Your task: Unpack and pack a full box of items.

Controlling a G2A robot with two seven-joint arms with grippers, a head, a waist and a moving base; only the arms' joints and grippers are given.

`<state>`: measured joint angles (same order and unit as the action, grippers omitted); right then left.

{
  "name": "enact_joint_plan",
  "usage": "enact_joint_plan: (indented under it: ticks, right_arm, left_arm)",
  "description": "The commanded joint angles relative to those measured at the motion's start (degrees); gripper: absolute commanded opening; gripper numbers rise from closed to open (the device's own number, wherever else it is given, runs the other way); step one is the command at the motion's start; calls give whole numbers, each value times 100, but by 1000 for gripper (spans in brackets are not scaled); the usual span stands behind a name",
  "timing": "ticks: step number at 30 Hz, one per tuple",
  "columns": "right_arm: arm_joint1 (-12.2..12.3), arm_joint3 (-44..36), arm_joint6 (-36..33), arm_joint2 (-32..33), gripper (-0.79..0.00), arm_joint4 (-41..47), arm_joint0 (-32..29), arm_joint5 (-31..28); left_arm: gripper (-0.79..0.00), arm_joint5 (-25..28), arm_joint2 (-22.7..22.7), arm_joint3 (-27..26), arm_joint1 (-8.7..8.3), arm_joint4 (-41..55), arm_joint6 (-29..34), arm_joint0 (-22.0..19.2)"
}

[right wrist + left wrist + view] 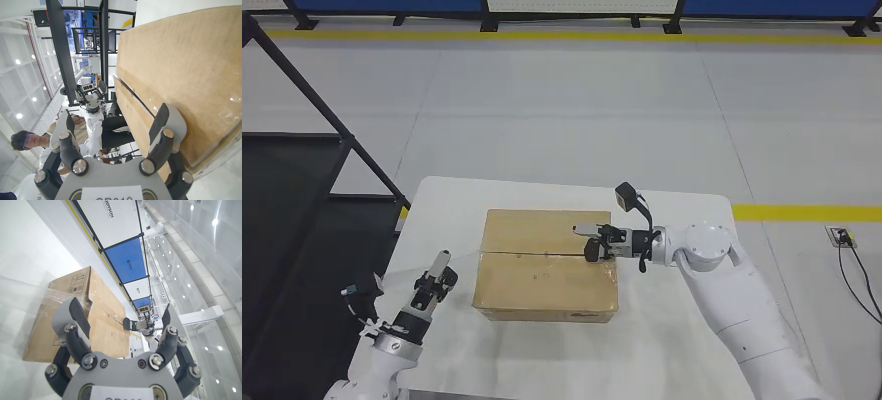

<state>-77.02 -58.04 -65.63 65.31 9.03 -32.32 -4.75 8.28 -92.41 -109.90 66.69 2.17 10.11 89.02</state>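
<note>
Black framework (342, 140) stands off the table's left end, on the grey floor. The white table (442, 210) carries one thing, the cardboard box (542, 265), which sits near its middle with both top flaps down.

Nearest the left front corner of the table is the left gripper (442, 270), over bare tabletop and just beside the box's left end without touching it. In its wrist view the left gripper (121, 306) has its jaws spread wide with nothing between them. The box (105, 317) lies beyond it, with clear tape (56, 294) wrinkled over the near corner.

A seam (542, 253) runs the length of the box's top, where the two flaps meet.

At the right end of that seam is the right gripper (589, 242), reaching in over the box from the table's right side. Its wrist view shows the right gripper (115, 111) with its jaws wide apart and gripping nothing. One of its fingers (160, 121) lies low against the top of the box (179, 66), close to the seam (132, 94), and the other stands clear of the cardboard. Whether the low pad presses on the flap or sits just above it cannot be told.
</note>
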Motion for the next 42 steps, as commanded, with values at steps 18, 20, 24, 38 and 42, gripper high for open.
enact_joint_plan:
  ticks: [18,20,24,38,42]
  right_arm:
    - [0,0,0,0,0,0,0,0]
    - [0,0,0,0,0,0,0,0]
    - [0,0,0,0,0,0,0,0]
    - [0,0,0,0,0,0,0,0]
    - [0,0,0,0,0,0,0,0]
  left_arm:
    - [0,-928,470,2192,193,1736,-200,-1076]
    - [0,-989,510,2477,226,1968,-308,-1350]
    - [0,-1066,639,2939,295,2169,-711,-1815]
    - [0,79,615,3141,445,2475,-1429,-2096]
    - [0,301,521,2589,449,2172,-1699,-1839]
